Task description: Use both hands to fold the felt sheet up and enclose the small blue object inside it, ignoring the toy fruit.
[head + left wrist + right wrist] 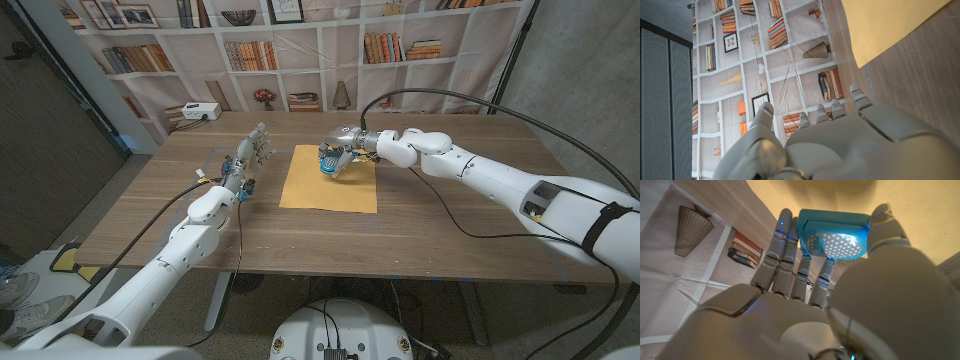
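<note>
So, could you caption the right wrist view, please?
Right hand grips the blue object above the felt sheet.

Wooden bench (430,235) on dark grey floor (40,262). Behind bench: printed bookshelf backdrop (300,50) with books, frames, vases. Beside backdrop, grey concrete wall (590,70); dark panel (45,150) at the other side.
</note>
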Robot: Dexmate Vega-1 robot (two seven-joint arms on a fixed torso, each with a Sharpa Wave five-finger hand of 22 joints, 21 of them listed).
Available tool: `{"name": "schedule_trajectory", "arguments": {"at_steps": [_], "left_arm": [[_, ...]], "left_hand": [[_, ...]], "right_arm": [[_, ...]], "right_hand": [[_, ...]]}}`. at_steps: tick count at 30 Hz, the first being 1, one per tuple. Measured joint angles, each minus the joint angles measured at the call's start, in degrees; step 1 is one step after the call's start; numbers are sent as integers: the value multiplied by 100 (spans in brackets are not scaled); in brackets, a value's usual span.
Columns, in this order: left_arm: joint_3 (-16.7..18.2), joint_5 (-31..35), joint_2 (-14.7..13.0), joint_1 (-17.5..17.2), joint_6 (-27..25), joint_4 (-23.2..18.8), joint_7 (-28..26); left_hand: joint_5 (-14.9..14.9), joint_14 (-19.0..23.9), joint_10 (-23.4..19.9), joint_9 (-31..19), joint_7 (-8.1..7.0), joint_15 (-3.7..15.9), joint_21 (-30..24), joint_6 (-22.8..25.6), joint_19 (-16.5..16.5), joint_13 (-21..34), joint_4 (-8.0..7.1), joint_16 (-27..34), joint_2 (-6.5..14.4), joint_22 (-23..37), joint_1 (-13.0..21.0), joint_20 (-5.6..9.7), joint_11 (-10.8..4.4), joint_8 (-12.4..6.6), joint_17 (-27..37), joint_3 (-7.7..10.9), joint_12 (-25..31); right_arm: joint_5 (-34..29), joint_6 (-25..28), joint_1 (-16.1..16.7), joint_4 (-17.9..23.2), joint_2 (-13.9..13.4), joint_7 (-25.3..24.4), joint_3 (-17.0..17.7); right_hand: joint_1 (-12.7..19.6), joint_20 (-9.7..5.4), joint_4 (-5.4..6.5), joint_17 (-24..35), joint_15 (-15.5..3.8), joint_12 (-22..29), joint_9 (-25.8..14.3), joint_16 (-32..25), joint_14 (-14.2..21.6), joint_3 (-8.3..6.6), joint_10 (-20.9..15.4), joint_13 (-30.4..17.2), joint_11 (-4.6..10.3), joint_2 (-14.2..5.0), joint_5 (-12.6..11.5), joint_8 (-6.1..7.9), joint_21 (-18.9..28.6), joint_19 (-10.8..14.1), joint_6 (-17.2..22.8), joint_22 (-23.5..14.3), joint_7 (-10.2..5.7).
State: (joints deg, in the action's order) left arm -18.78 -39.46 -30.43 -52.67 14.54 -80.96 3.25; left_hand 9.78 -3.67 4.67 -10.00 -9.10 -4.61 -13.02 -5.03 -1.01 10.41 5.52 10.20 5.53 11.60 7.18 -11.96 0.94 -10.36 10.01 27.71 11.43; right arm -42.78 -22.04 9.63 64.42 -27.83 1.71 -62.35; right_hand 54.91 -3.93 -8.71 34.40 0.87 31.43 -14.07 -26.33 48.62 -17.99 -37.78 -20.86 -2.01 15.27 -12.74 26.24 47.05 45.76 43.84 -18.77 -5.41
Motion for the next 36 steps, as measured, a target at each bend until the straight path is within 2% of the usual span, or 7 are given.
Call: {"name": "schedule_trajectory", "arguments": {"at_steps": [9,13,17,19,23,30,36], "left_arm": [[-32,65,43,-3,-51,-74,-171],[-46,84,58,0,-61,-80,-219],[-54,96,73,12,-66,-81,-251],[-56,99,76,16,-67,-81,-256],[-59,110,79,24,-68,-82,-267],[-62,114,81,44,-68,-81,-265],[-66,114,81,74,-68,-50,-249]], "left_hand": [[0,0,0,0,0,0,0,0,0,0,0,0,0,0,0,0,0,0,-1,0,0],[0,0,0,0,0,0,0,0,0,0,-24,0,0,0,0,0,0,0,-1,-24,0],[0,0,0,0,0,0,0,0,0,0,-23,0,0,0,0,0,-1,0,-1,-24,0],[0,0,0,0,0,0,0,0,0,0,-23,0,0,0,0,0,-1,0,-1,-24,0],[0,0,0,0,0,0,0,0,0,1,-23,0,-23,0,-23,0,-1,0,-1,-24,0],[0,0,0,0,0,0,0,0,0,1,-23,0,-21,0,-25,0,-1,0,-2,-24,0],[0,31,0,0,0,-31,0,0,0,1,-23,0,15,0,-61,0,-1,0,-2,-24,0]], "right_arm": [[-7,-497,-297,-831,285,-225,-266],[-6,-585,-393,-1101,389,-274,-383],[15,-635,-466,-1288,468,-310,-479],[23,-635,-477,-1310,478,-322,-497],[25,-566,-499,-1326,486,-326,-555],[-103,-232,-482,-940,323,-193,-607],[-279,89,-432,-660,203,43,-610]], "right_hand": [[0,-1,35,10,0,-23,14,80,1,45,0,-2,0,0,-9,-79,87,1,31,1,32],[1,-37,64,34,-33,-96,3,230,31,110,93,-4,137,0,-9,-227,237,-37,-25,4,87],[147,-28,98,-55,-116,-356,8,536,-53,256,439,72,220,-133,46,-557,372,-615,-75,92,138],[174,17,156,-119,-193,-539,39,678,-135,313,685,140,244,-173,56,-750,397,-862,-231,194,321],[187,83,297,-325,-307,-861,83,1019,-268,469,1000,237,314,-388,61,-1047,387,-1297,-308,503,396],[487,120,403,-613,-397,-1421,149,1395,-1394,609,1479,396,571,-1022,66,-1458,103,-1944,-1130,877,-80],[821,174,401,-633,-369,-1778,197,1441,-2122,795,1888,479,673,-1445,78,-1587,-85,-2261,-1782,894,-335]]}}
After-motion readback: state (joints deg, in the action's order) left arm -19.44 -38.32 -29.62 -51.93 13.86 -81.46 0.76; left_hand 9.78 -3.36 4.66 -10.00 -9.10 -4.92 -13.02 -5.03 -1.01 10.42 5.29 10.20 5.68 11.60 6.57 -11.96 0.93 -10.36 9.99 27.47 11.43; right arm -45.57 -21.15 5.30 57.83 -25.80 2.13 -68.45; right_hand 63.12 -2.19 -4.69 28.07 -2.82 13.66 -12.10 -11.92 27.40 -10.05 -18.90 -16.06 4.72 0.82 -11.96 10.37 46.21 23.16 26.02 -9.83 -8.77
